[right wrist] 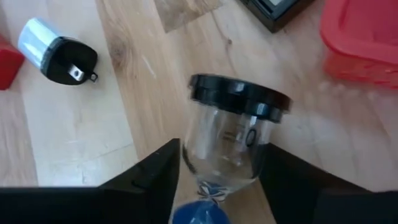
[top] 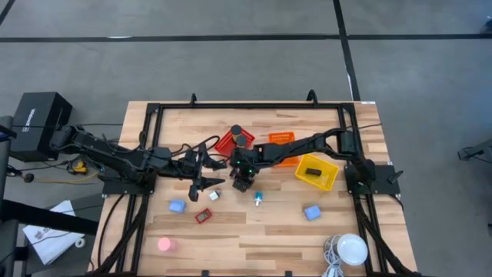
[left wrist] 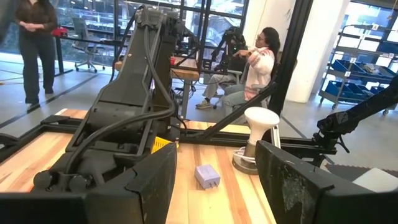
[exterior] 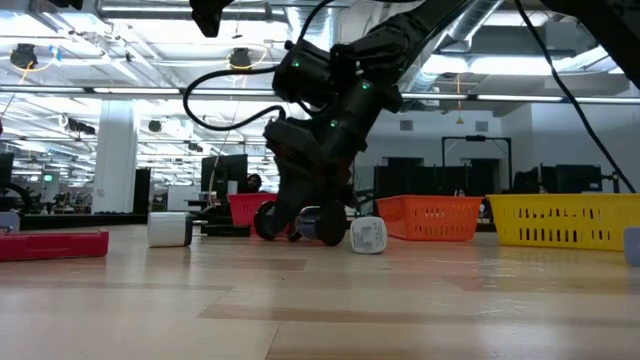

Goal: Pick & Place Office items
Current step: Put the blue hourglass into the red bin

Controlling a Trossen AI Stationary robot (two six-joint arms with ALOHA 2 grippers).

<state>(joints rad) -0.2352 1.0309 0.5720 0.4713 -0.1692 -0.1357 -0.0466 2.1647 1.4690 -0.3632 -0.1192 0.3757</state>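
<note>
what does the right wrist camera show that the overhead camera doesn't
Only the right wrist view shows that the item between the right gripper fingers is a clear hourglass with a black cap, and that a two-pronged black plug lies beside it. Only the high view shows the whole table: the left gripper hovering nearby, the yellow basket, the orange basket, two blue blocks, the pink disc and the white lamp. Both show the red basket and wooden tabletop.
</note>
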